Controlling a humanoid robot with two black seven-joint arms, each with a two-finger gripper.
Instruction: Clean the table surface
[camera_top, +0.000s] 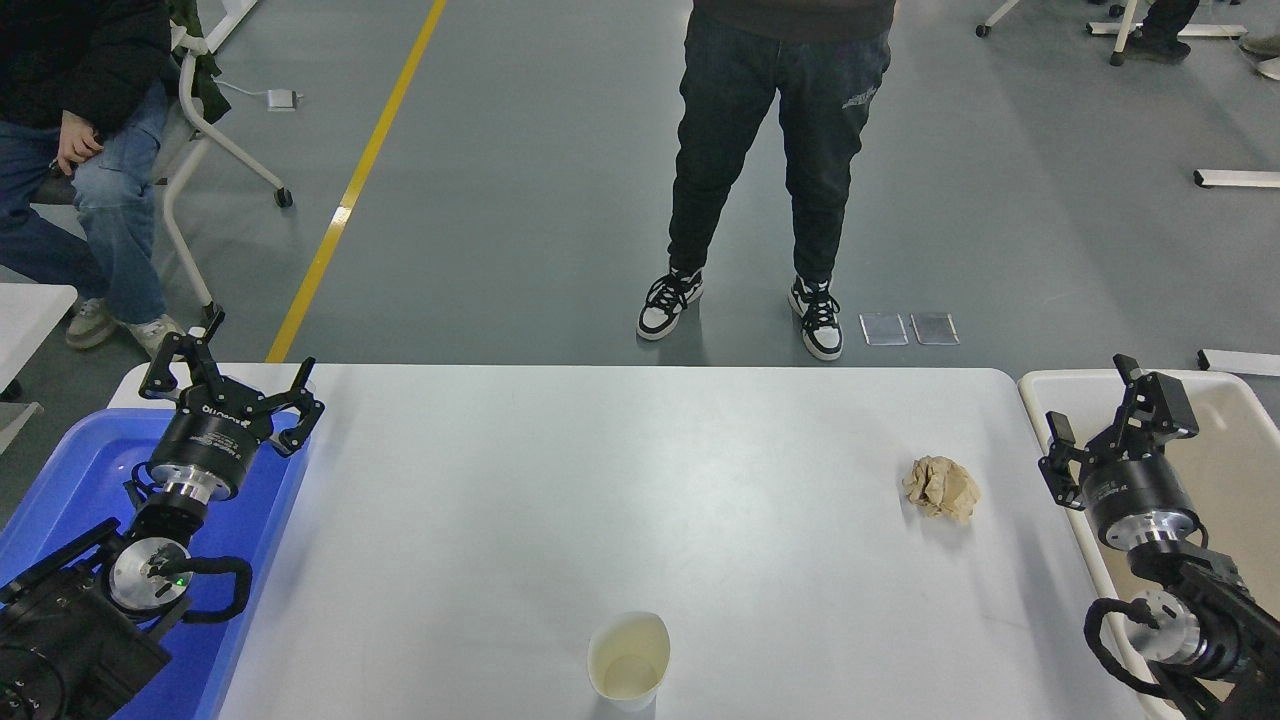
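The white table surface (600, 480) fills the middle of the head view. A crumpled brown paper ball (941, 488) lies on it at the right. A cream paper cup (629, 661) stands upright near the front edge. My right gripper (1098, 410) is open and empty, above the left rim of the beige bin, to the right of the paper ball. My left gripper (228, 367) is open and empty, parked over the far edge of the blue tub at the lower left.
A blue plastic tub (70, 480) sits at the table's left end, a beige bin (1230, 470) at its right end. A person (780, 150) stands beyond the far edge; another person (70, 150) sits at the far left.
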